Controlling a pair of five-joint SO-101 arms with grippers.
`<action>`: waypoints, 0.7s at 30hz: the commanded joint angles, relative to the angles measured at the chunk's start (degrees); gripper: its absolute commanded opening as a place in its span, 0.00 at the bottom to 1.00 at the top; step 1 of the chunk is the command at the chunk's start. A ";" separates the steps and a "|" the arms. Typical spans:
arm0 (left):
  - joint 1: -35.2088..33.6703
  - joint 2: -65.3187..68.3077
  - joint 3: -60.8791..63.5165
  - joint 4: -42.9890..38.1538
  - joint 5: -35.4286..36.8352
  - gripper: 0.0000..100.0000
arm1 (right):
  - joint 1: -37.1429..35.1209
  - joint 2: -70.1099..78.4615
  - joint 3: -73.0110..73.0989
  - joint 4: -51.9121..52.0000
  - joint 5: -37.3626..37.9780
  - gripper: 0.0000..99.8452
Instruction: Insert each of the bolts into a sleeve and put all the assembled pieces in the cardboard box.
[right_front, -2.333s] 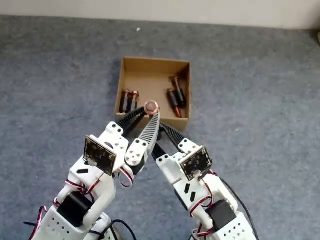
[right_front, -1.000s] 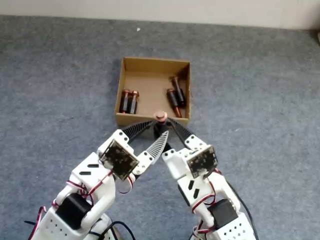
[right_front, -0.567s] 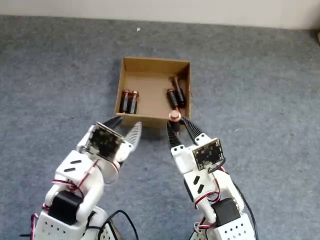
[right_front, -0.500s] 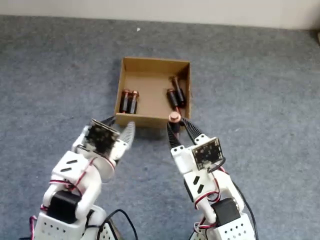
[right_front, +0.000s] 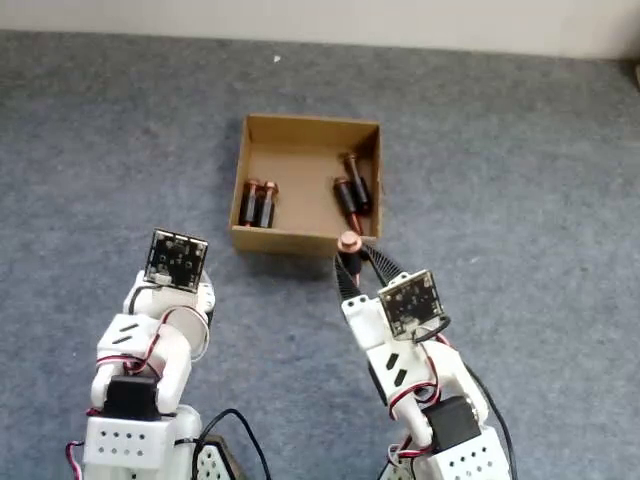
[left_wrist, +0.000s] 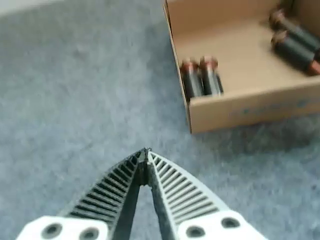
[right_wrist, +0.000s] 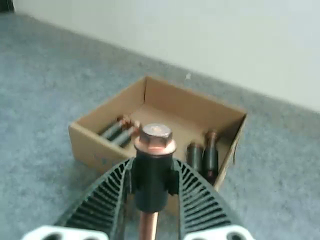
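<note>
Left arm has pulled back from the handover. Left claw (left_wrist: 145, 160) is empty, tips together, over the grey surface (right_front: 520, 200). Right claw (right_wrist: 151, 172) is clamped on the black sleeve (right_wrist: 150, 197): long axis upright, copper bolt (right_wrist: 155, 140) hex head up, shank poking out below, just short of the cardboard box (right_front: 262, 240) front wall. Two pairs of assembled pieces lie flat inside, left pair (right_front: 258, 203) and right pair (right_front: 352, 190).

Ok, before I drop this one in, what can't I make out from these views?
The held piece: lower bolt end cut off by the right wrist view's edge.
The second pair of pieces: blurred and cropped at the left wrist view's edge.
Print on the cardboard box front: blurred, left wrist view.
</note>
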 joint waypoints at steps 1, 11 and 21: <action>-0.92 -2.33 2.15 -4.31 -0.44 0.00 | 0.92 -0.84 4.44 3.30 -3.60 0.01; -0.57 -12.18 9.98 -6.77 -0.44 0.01 | 4.35 -0.84 1.01 3.56 -4.22 0.01; -0.48 -12.44 10.33 -6.95 -0.53 0.01 | 5.05 5.67 -16.31 8.92 -3.96 0.01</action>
